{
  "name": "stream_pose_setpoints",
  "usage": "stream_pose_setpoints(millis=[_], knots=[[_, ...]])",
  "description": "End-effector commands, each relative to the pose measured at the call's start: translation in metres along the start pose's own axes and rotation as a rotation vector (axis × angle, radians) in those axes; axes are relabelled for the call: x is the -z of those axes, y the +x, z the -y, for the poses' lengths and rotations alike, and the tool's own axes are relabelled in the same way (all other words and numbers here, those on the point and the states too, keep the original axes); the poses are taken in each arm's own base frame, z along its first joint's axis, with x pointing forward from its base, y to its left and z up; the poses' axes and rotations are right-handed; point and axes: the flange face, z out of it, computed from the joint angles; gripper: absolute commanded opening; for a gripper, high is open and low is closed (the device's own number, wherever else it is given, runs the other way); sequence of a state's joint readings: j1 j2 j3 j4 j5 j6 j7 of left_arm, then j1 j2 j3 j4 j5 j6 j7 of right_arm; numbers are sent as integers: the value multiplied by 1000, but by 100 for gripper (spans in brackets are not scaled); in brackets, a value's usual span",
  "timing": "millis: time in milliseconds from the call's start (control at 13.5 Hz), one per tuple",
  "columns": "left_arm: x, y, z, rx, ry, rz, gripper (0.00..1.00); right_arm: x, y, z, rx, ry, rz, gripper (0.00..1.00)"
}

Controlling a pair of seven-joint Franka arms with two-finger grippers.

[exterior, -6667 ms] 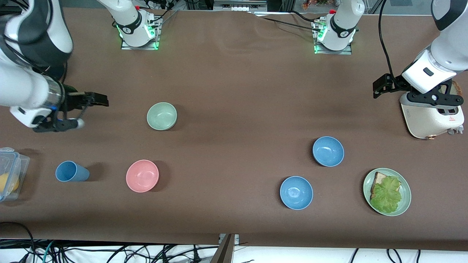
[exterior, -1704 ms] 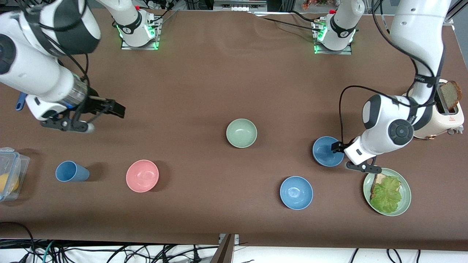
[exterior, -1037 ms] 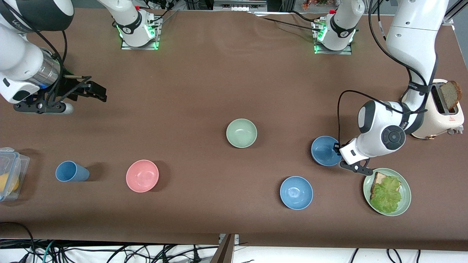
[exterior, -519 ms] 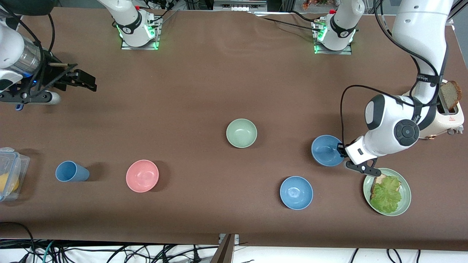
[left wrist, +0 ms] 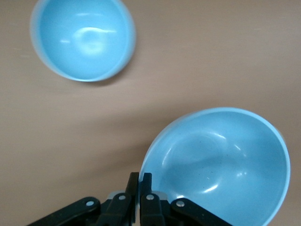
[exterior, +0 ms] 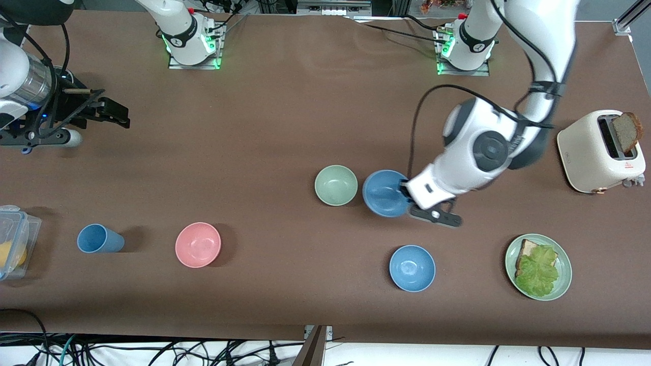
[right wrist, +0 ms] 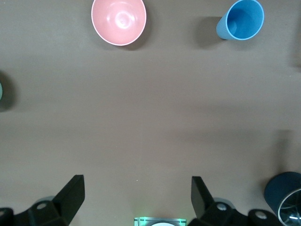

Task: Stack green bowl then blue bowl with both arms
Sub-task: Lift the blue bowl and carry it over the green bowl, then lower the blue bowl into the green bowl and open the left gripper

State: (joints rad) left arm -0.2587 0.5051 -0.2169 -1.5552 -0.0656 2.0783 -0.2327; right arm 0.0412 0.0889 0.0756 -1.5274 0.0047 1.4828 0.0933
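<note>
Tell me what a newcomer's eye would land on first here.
The left gripper, shut on the rim of the blue bowl, carries it in the air just beside the green bowl at mid-table. The right gripper waits open at the right arm's end of the table. A toaster with a bread slice stands at the left arm's end.

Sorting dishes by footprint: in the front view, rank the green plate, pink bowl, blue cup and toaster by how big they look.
Largest to smallest:
1. Toaster
2. Green plate
3. Pink bowl
4. Blue cup

Toaster and plate look close, so that pair is unsure.
</note>
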Motion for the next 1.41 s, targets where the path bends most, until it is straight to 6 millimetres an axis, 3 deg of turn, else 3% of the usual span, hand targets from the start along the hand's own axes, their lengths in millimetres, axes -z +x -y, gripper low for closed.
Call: stream_pose_setpoints(millis=[0, 148, 222, 370, 667, 963, 1333], knots=[[-27, -9, -74, 33, -3, 35, 0, 4, 5, -6, 24, -32, -3, 100], [-65, -26, -120, 35, 13, 73, 0, 4, 5, -8, 61, -56, -2, 100], [-90, -33, -133, 28, 20, 98, 0, 1, 7, -8, 78, -52, 5, 100], [-109, -35, -144, 16, 14, 88, 0, -3, 9, -3, 98, -46, 8, 100], [-117, -27, -130, 32, 25, 73, 0, -2, 9, 6, 101, -48, 3, 100], [-91, -11, -100, 74, 38, 42, 0, -3, 9, 5, 98, -47, 5, 100], [-110, -15, -97, 83, 52, 72, 0, -3, 10, 4, 99, -47, 5, 100]])
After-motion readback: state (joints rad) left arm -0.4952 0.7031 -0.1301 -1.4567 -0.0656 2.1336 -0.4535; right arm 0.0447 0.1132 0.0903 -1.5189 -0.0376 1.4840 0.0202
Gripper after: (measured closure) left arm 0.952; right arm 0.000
